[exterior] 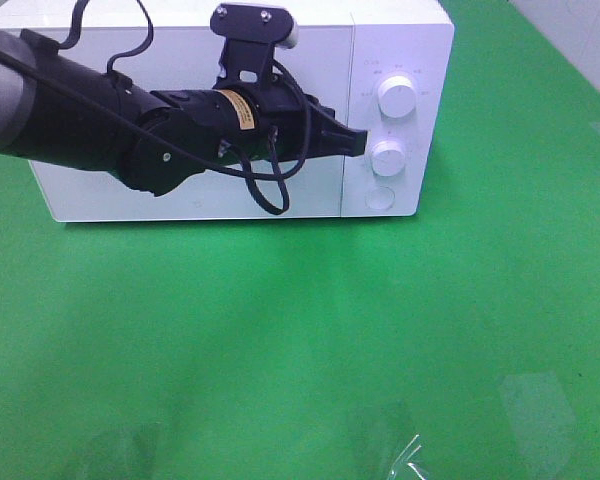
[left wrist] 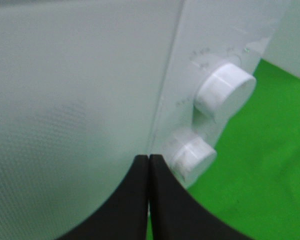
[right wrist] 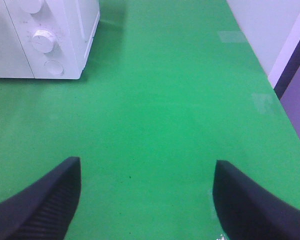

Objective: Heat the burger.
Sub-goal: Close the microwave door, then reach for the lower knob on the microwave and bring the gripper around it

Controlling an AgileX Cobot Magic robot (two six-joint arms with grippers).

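Left gripper (left wrist: 148, 157): jaws clenched, the two black fingers pressed together with no gap; nothing is held between them.
Left gripper position: the tips point at the front of the white microwave (exterior: 320, 70), on the seam where the door (left wrist: 75, 100) meets the control panel (left wrist: 190, 75). Contact with the front cannot be determined.
Lower knob (left wrist: 192, 159): just beside the closed tips, on the panel side of the seam.
Upper knob (left wrist: 226, 93): above the lower knob, farther from the tips.
Round button (exterior: 380, 196): below the lower knob, near the tips in the exterior high view.
Door: closed, flush with the front; its interior is not visible.
Right gripper (right wrist: 146, 162): jaws released and standing wide apart; only the green table (right wrist: 190, 100) lies between them.
Right gripper position: well apart from the microwave, which stands ahead of the jaws and off to one side.
Burger: not visible in any view. Its place relative to either set of jaws cannot be determined; neither gripper holds it.
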